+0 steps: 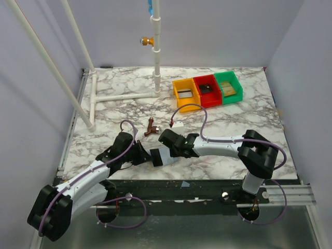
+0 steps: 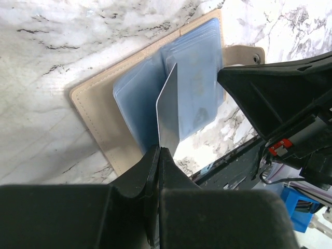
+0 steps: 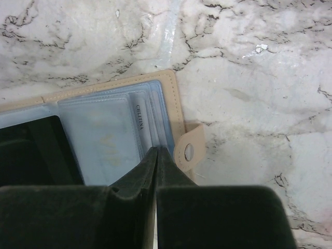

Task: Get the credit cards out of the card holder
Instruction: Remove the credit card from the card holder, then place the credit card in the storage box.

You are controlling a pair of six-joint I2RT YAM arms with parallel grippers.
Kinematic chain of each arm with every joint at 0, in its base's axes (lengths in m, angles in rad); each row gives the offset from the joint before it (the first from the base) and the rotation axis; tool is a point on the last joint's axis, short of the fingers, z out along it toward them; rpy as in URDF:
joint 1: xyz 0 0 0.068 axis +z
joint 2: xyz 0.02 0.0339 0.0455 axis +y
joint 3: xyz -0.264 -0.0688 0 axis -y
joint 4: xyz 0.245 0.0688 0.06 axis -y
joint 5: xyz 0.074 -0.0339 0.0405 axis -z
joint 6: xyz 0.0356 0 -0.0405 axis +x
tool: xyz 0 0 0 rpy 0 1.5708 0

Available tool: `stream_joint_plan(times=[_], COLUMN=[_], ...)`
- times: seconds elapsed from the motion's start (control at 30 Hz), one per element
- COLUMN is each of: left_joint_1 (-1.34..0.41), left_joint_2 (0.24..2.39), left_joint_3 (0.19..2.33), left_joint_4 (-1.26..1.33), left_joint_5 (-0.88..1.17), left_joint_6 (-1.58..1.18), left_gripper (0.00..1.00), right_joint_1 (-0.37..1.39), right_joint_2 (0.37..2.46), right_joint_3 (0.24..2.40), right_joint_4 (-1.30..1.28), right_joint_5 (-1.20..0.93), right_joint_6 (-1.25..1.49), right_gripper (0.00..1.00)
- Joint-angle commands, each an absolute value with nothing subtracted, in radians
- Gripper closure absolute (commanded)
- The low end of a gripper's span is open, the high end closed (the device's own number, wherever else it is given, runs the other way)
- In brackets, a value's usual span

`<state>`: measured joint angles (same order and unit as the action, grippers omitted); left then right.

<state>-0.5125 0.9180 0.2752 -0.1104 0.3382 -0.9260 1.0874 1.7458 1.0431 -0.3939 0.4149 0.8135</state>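
Silvery grey card (image 2: 168, 111) pinched by its lower end in the closed left gripper (image 2: 158, 151), standing on edge above the open card holder (image 2: 96, 111); far end free of a pocket or not, impossible to tell. Right gripper (image 3: 156, 151) closed as well, fingers pressed together, tip down at the holder's outer pockets just beside the snap tab (image 3: 189, 151); pressing or merely hovering, not clear. Card holder lying open and flat on the marble tabletop (image 1: 244, 122), near the front edge between the two arms. Beige stitched cover, blue plastic pockets (image 3: 101, 142) inside, pale cards showing through several of them and one printed card edge peeking from a slot. Farther out, at the back right of the tabletop and well apart from the holder, three bins side by side in a row. Yellow bin (image 1: 176, 92) with a pale flat item, red bin (image 1: 210, 101) with a dark item, green bin (image 1: 232, 97) with a tan one, all contents too small to identify.
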Motion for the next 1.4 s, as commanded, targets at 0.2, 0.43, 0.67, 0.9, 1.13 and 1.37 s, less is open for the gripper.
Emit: stream_joint_plan(times=[0.2,0.43,0.67,0.9,1.13,1.37], left_joint_1=[-0.509,-0.509,-0.512,-0.542,-0.618,-0.683], left_joint_2=[0.839,0.813,0.779,0.807,0.922,1.092], left_joint_3=[0.338,0.363,0.445,0.56,0.72,0.923], left_joint_4=[-0.232,-0.247,-0.306,-0.343,-0.381,-0.407], left_joint_5=[0.295,0.308,0.313,0.306,0.249,0.208], left_joint_6=[-0.872,-0.85,-0.803,-0.758,-0.696,-0.618], left_gripper=[1.0,1.0,1.0,1.0,1.0,1.0], right_joint_1=[1.089,1.089,1.085,1.001,0.861,0.794], right_joint_2=[1.757,1.712,1.606,1.444,1.215,1.082], right_joint_3=[1.082,1.113,1.138,1.077,0.965,0.916], right_joint_4=[-0.462,-0.478,-0.512,-0.541,-0.533,-0.586], right_joint_5=[0.445,0.444,0.493,0.528,0.525,0.551], right_joint_6=[0.795,0.792,0.792,0.823,0.841,0.858], right_gripper=[0.96,0.95,0.35,0.03,0.0,0.0])
